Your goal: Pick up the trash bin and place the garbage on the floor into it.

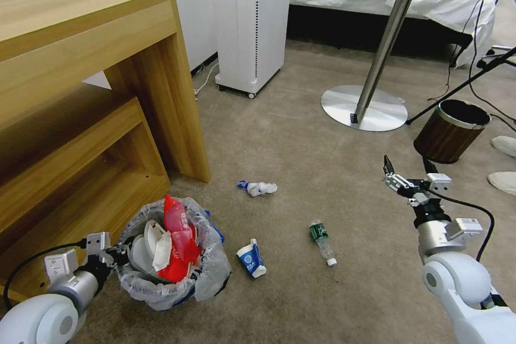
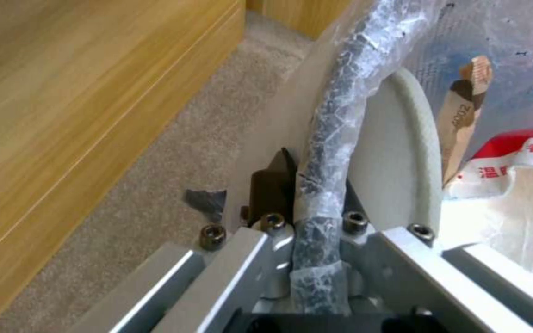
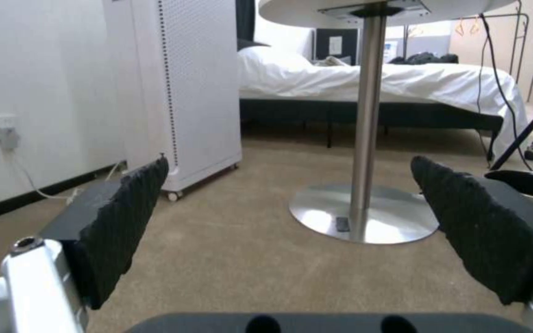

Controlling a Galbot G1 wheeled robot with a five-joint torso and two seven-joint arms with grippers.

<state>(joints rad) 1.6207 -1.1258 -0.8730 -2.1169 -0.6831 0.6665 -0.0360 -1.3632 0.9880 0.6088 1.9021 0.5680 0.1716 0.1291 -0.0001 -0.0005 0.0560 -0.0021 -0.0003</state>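
Observation:
The trash bin [image 1: 207, 274], lined with a translucent white bag over a blue edge, is low at the front left by the desk's foot. It holds a red-white carton [image 1: 177, 242] and a white slipper [image 1: 142, 250]. My left gripper [image 1: 117, 253] is shut on the bin's bag-wrapped rim [image 2: 328, 152], with the slipper [image 2: 396, 157], carton [image 2: 513, 157] and a brown strip [image 2: 464, 111] just inside. On the carpet lie a crumpled blue-white wrapper [image 1: 258, 188], a blue-white container [image 1: 251, 259] and a clear green-label bottle [image 1: 321, 239]. My right gripper [image 1: 408, 172] [image 3: 289, 164] hangs open above the floor to the right.
A wooden desk [image 1: 80, 91] fills the left side. A white tower unit [image 1: 250, 21] stands behind, and a round table on a steel foot [image 1: 365, 107] is at the back right. A brown wood-grain bin [image 1: 451, 131], cables and two white shoe-like shapes [image 1: 505, 145] crowd the right edge.

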